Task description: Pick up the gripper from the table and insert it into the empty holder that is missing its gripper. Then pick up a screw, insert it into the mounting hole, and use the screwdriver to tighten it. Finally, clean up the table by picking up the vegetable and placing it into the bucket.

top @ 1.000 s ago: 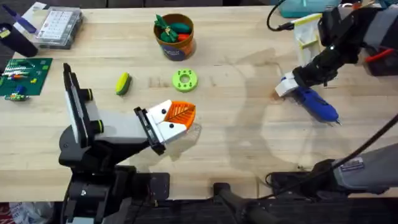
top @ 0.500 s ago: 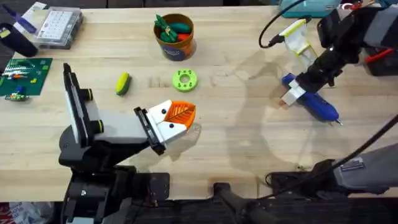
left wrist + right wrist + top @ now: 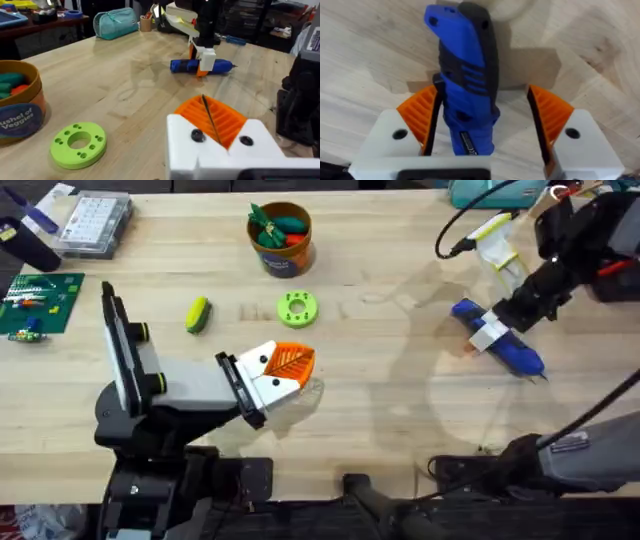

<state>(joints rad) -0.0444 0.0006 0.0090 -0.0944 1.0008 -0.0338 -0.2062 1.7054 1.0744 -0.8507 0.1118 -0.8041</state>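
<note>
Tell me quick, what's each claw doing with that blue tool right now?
Right gripper open, straddling the screwdriver on the table. Left gripper parked near the green ring, empty. Nothing blocking.

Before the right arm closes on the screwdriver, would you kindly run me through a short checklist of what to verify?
1. Right tool open: ok, both orange pads stand apart.
2. Screwdriver between the pads: ok, though it sits against one pad, with a gap to the other.
3. Screwdriver lying flat on the table: ok.
4. Orange finger seated in the white holder on the left arm: ok by the overhead view.
5. Screw in the mounting hole: cannot tell; dark holes show, no screw is distinguishable.
6. Vegetable in the bucket: not ok, it lies on the table.
</note>
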